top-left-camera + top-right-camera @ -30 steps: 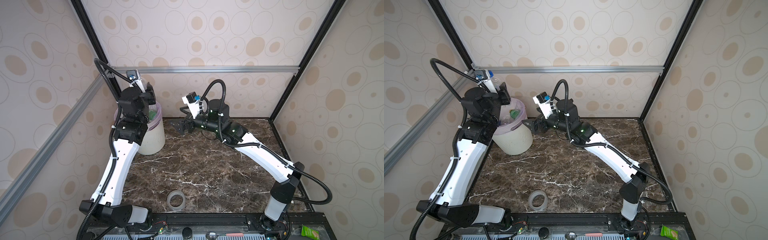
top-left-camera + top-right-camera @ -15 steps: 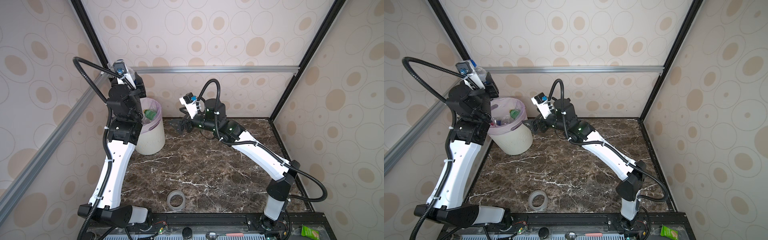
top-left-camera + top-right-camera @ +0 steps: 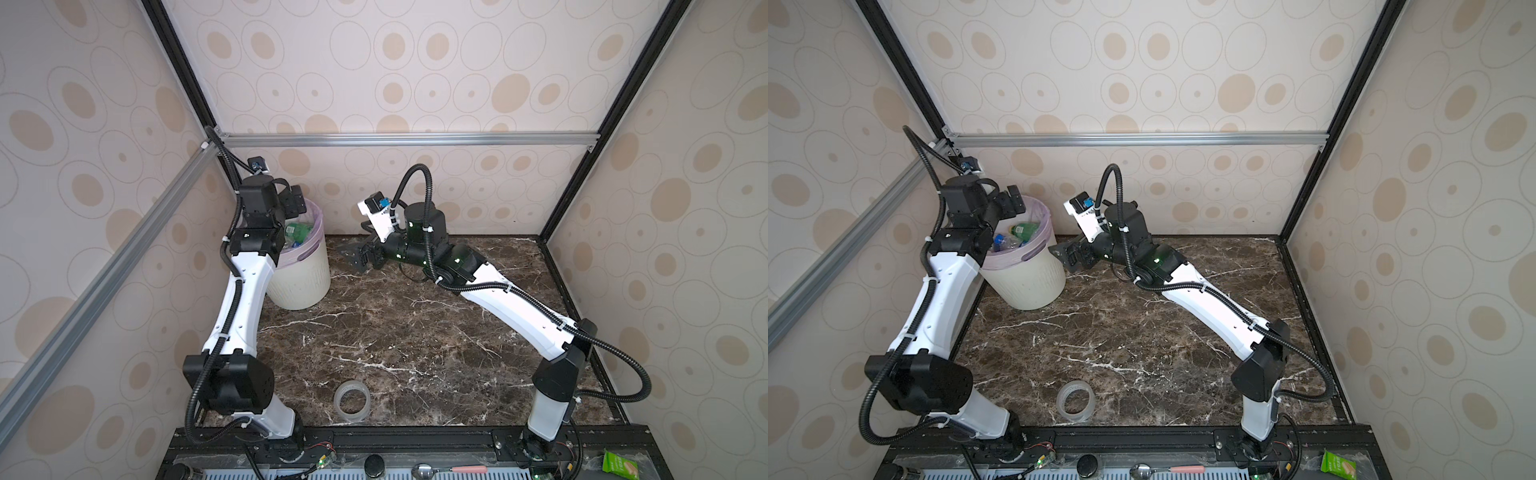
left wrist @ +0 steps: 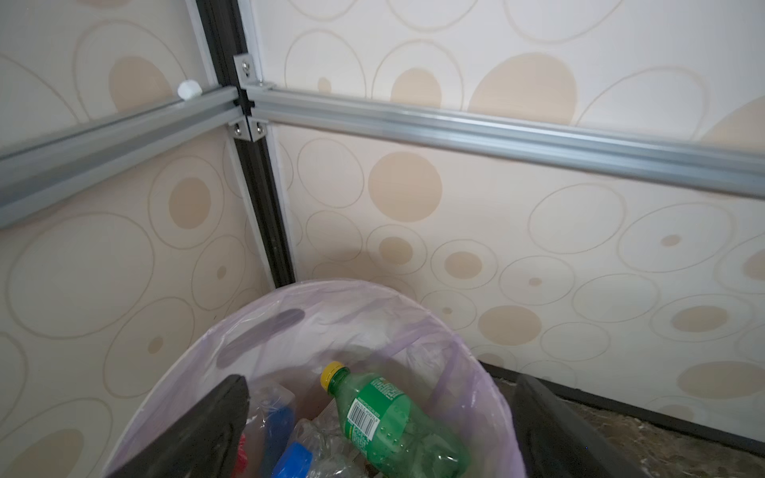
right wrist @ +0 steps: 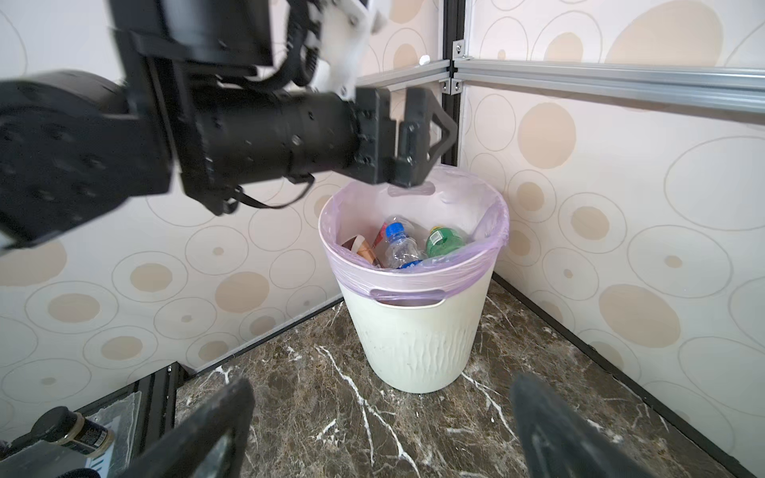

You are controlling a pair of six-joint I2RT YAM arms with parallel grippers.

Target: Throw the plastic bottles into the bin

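The cream-white bin (image 3: 305,282) (image 3: 1027,286) (image 5: 418,339), lined with a pale lilac bag, stands in the back left corner. Several plastic bottles lie inside it, among them a green bottle (image 4: 397,426) (image 5: 443,242) (image 3: 1023,229) and a clear bottle with a blue cap (image 5: 397,244). My left gripper (image 3: 297,203) (image 3: 1013,201) (image 4: 381,397) (image 5: 414,136) hangs open over the bin's rim with nothing between its fingers. To the right of the bin, my right gripper (image 3: 357,257) (image 3: 1069,255) (image 5: 381,397) stands open and empty well above the table, pointing at the bin.
A clear tape ring (image 3: 352,402) (image 3: 1075,399) lies near the table's front edge. Aluminium rails (image 4: 496,136) run along the walls right behind the bin. A green packet (image 3: 619,467) and a spoon (image 3: 424,471) lie on the front ledge.
My left wrist pulled up and toward the left wall, then tipped back over the bin's rim, and its jaws opened wide. The right arm has hardly moved.
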